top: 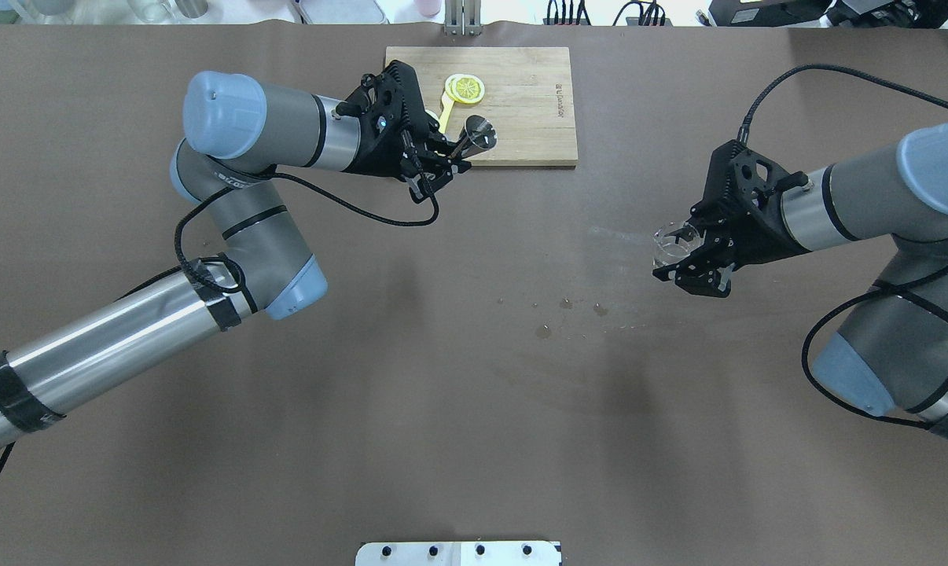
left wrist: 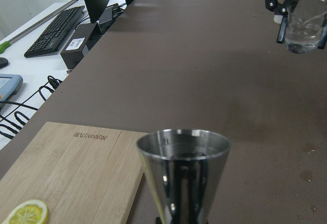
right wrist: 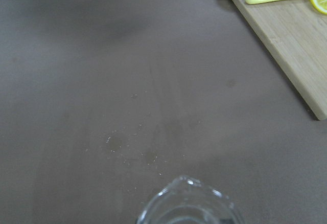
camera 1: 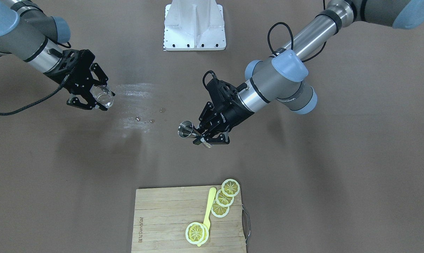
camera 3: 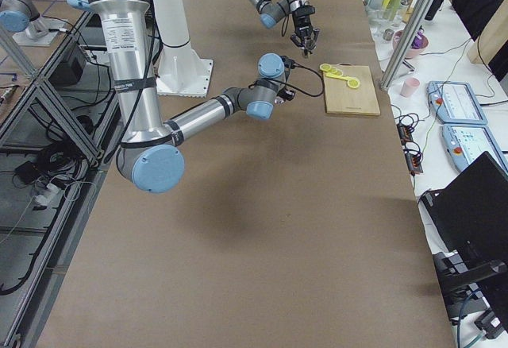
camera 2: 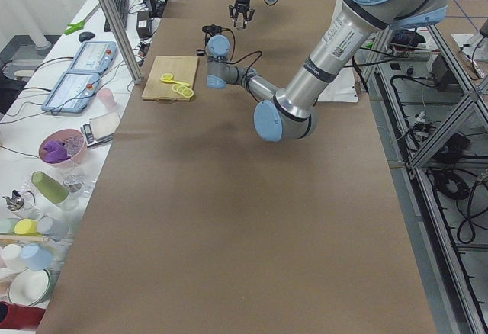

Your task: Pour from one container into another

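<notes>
Closest to your left wrist camera is the jigger point(left wrist: 182, 173), a polished steel cone with a round mouth and a mirror-bright finish. Your left gripper point(camera 1: 202, 138) is clamped on its narrow lower end, so the cone sticks out past the fingertips. It hangs above the table point(camera 1: 303, 168), just off the bamboo cutting board point(camera 1: 162, 218) at the operator-side edge (lemon slices point(camera 1: 224, 198) and a yellow spoon point(camera 1: 209, 205) lie on it). Your right gripper point(camera 1: 101, 102) is closed around a small clear glass point(camera 1: 104, 95), held in the air well apart from the jigger, toward the robot's right end of the table. Between them, droplets point(camera 1: 150, 117) and a whitish smear point(camera 1: 134, 91) mark the matte brown cover. A keyboard point(left wrist: 51, 27) and coloured cups point(camera 2: 47, 187) sit on the side bench point(camera 2: 23, 132).
</notes>
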`<state>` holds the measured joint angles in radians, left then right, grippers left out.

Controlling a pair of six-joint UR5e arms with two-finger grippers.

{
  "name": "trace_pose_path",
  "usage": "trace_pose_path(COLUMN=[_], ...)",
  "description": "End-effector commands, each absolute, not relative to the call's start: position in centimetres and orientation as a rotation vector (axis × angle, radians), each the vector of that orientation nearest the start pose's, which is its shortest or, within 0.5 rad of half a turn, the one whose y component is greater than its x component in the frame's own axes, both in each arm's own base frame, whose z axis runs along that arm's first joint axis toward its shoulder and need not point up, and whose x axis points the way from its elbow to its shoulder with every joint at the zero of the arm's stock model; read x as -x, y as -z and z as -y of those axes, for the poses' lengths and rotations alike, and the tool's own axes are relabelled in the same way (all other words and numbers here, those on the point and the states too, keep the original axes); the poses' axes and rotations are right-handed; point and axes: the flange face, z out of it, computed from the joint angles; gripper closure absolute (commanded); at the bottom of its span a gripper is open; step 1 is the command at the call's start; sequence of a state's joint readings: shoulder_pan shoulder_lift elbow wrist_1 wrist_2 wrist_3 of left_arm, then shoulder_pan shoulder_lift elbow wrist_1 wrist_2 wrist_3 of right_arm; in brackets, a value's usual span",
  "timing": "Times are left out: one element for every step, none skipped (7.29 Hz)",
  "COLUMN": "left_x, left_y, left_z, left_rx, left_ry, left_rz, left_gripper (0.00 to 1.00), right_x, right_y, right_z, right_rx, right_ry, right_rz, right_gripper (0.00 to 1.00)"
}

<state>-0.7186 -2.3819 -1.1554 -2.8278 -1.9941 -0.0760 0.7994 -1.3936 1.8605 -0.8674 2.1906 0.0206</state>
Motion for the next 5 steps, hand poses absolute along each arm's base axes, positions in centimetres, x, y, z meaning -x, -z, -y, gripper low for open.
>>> trace_pose_path(left_x=[-52.3, -52.7, -54.2, -55.8, -57.1], left_y=[-20.2, -19.8, -19.2, -18.5, -18.2], left_z=[57.4, 57.0, 55.2, 53.8, 52.9], left_rx=[-1.407, -1.421, -1.432, -1.450, -1.451], left_ry=[-0.933, -0.933, -0.914, -0.881, -0.872], left_rz=[-1.088, -1.100, -1.145, -1.168, -1.177], left_gripper=[1.00, 1.00, 1.00, 1.00, 1.00], right_x=[32.9, 33.9, 34.8, 36.0, 36.7], right_y=[-32.2, -31.6, -30.6, -28.3, -26.6], right_z=[43.7, 43.7, 44.0, 45.1, 45.7], right_rx=[-0.893, -0.911, -0.893, -0.855, -0.823], right_ry=[1.067, 1.064, 1.067, 1.062, 1.059], right_rz=[0.944, 0.924, 0.920, 0.907, 0.898], right_gripper=[1.00, 1.00, 1.00, 1.00, 1.00])
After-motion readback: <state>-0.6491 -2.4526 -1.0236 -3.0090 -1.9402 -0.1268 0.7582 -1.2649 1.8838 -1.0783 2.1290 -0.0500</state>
